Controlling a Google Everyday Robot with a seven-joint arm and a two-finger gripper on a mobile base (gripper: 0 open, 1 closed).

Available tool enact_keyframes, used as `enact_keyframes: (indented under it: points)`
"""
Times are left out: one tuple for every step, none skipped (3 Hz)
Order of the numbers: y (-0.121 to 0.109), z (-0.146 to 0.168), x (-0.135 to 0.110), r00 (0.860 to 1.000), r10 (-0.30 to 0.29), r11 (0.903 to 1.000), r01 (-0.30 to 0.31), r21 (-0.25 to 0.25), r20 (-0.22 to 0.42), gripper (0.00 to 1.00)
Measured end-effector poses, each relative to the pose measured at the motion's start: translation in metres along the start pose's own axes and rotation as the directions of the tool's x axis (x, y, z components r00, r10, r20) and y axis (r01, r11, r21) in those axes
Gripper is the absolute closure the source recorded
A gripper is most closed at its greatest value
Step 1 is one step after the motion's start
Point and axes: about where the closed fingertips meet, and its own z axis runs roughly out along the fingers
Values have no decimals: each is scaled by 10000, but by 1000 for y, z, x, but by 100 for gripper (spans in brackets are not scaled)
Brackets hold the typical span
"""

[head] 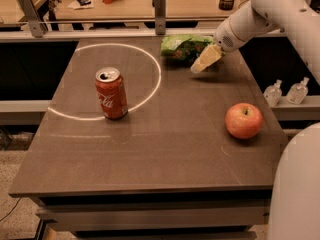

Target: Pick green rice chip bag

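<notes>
The green rice chip bag lies crumpled at the far edge of the dark table, right of centre. It is shiny light green with a darker patch. My gripper hangs from the white arm, which comes in from the upper right. The gripper is just in front of and to the right of the bag, low over the table. Its cream tip overlaps the bag's right front corner. It holds nothing that I can see.
A red cola can stands upright at left of centre, on a white circle line. A red apple sits at the right. Two small clear bottles stand on a ledge beyond the right edge. A metal post rises behind the bag.
</notes>
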Motion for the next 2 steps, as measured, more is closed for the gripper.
enact_keyframes:
  points:
    - [0,1,-4,9994,-342,9994,341,70,64,39]
    - [-2,-1,-3,9995,-321,9993,322,206,-64,62]
